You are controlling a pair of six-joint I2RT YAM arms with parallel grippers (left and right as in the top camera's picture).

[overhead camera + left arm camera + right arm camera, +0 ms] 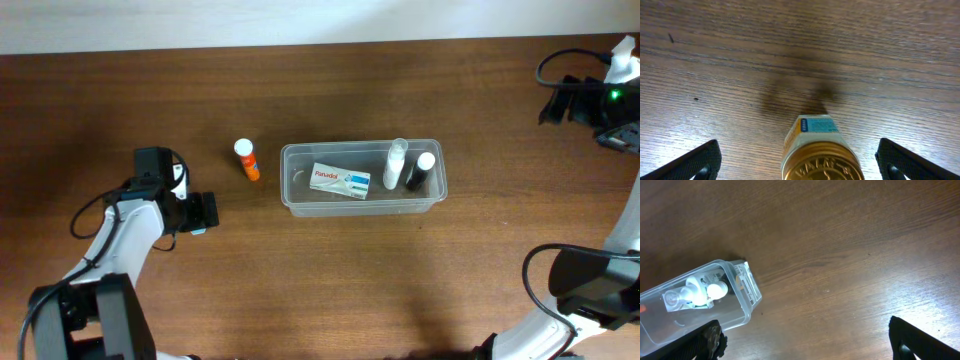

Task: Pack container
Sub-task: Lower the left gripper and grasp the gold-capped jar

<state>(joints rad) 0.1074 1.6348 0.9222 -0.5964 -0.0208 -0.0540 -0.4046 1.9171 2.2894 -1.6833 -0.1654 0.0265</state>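
The clear plastic container (296, 196) stands mid-table. It holds a white Panadol box (340, 180), a white bottle (396, 164) and a black bottle with a white cap (420, 171). An orange bottle with a white cap (246, 159) stands on the table left of the container. My left gripper (203, 213) is open, left of the container. In the left wrist view its jaws (800, 152) stand apart on either side of a small jar with a gold lid (821, 159), not touching it. My right gripper (560, 100) is open and empty at the far right back. The container (742, 312) shows in its view.
Cables and a white part of the right gripper's mount sit at the back right corner. The right arm's base (590, 285) stands at the front right. The table is dark brown wood.
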